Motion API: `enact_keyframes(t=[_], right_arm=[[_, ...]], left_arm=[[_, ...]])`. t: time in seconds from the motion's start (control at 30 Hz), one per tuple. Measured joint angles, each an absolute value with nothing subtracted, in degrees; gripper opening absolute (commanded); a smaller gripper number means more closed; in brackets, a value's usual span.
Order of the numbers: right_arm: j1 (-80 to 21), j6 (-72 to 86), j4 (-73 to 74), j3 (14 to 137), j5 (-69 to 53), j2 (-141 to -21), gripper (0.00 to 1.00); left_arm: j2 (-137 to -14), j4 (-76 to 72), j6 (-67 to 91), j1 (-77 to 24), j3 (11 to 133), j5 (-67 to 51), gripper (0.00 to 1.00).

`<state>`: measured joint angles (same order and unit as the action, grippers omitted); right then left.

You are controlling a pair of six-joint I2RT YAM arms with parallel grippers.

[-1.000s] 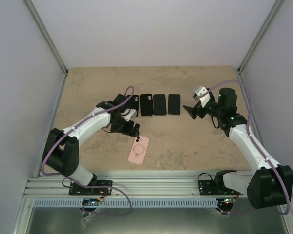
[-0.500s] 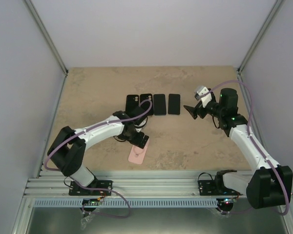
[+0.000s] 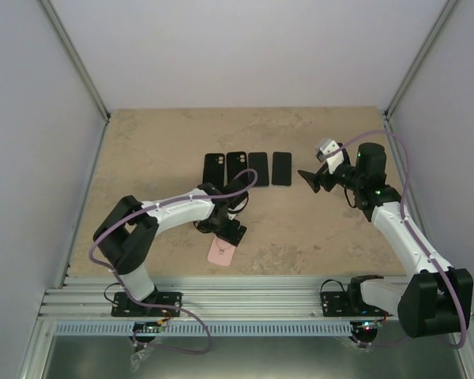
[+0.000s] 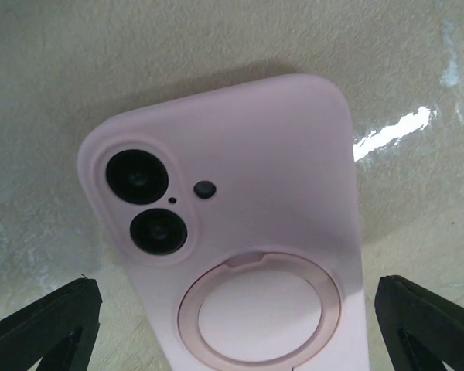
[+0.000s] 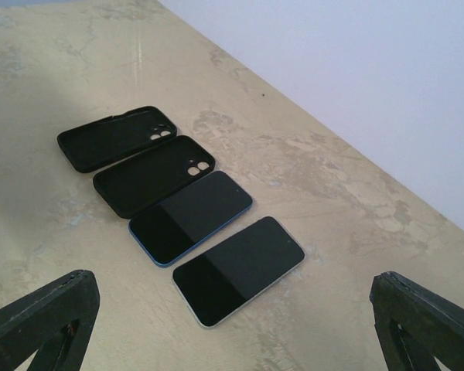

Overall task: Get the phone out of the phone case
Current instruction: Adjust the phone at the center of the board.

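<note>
A pink phone case (image 3: 221,253) with the phone in it lies back-up on the table near the front; its two camera lenses and round ring show in the left wrist view (image 4: 240,232). My left gripper (image 3: 231,230) hovers right over the case's upper end, open, with one finger on either side of it and nothing held. My right gripper (image 3: 308,180) is open and empty, held above the table at the right, facing the row of phones.
Two empty black cases (image 5: 116,137) (image 5: 155,174) and two bare phones, one blue-edged (image 5: 189,216) and one light-edged (image 5: 238,268), lie in a row at the table's middle back. Grey walls enclose the table on three sides.
My left arm has shifted slightly and come down lower over the pink case and now covers its upper part. The right arm has stayed still.
</note>
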<state>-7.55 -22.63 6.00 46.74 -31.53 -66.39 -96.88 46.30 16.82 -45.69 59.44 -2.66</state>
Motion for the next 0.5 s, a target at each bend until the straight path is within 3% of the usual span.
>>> enact_keyframes(t=[0.27,0.5], right_arm=[[-7.51,-22.63,5.96,46.61,-31.73,-66.76,0.98],[-7.51,-22.63,5.76,46.39,-31.77,-66.81,0.98]], left_arm=[[-99.94,44.88,16.8,-47.79,60.62,-2.07,0.99],[-101.95,44.97,16.56,-49.3,61.54,0.38,0.78]])
